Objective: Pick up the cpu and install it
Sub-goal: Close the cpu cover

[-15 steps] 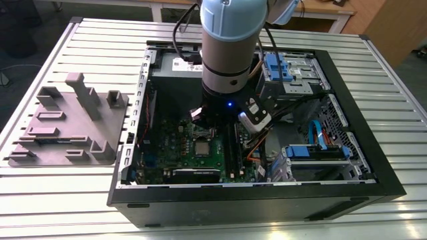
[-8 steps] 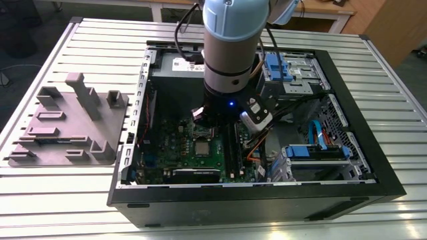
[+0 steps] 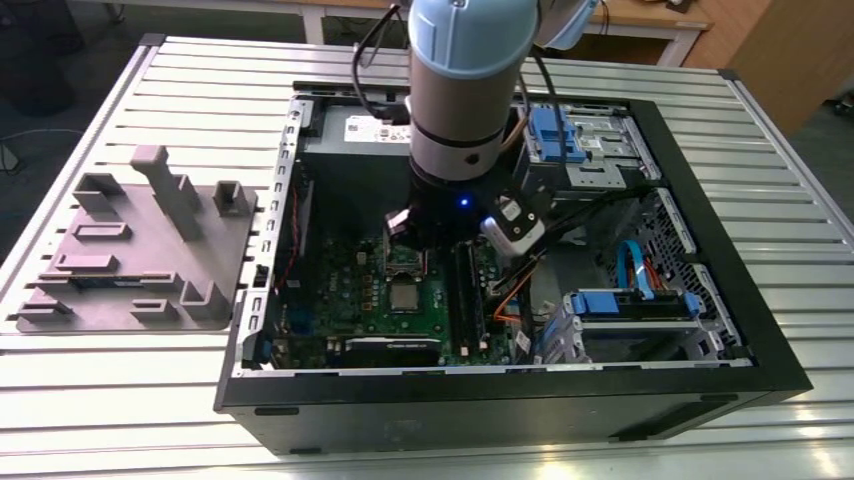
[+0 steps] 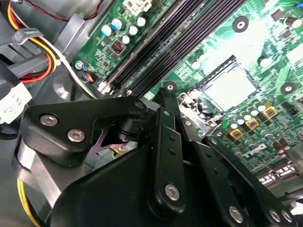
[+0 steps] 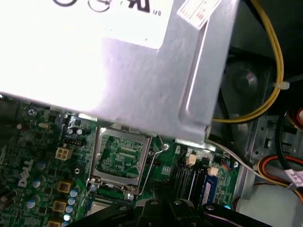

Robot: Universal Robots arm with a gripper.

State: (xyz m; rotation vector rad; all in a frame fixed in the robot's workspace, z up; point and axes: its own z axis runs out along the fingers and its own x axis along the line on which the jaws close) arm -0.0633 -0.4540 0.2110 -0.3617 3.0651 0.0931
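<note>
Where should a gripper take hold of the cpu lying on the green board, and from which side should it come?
Probably by two opposite edges of the cpu, coming straight down from above. It lies flat with its pale top up, a dark frame hugs its rim, and parts of the green board crowd it, so a sideways approach looks blocked.

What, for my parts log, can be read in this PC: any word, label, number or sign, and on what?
Nothing reads with certainty.
label on the power supply: blurred.
logo on the green board: tilted, blurred.
white tag by the cables: too faint.
cpu: no print visible.
</note>
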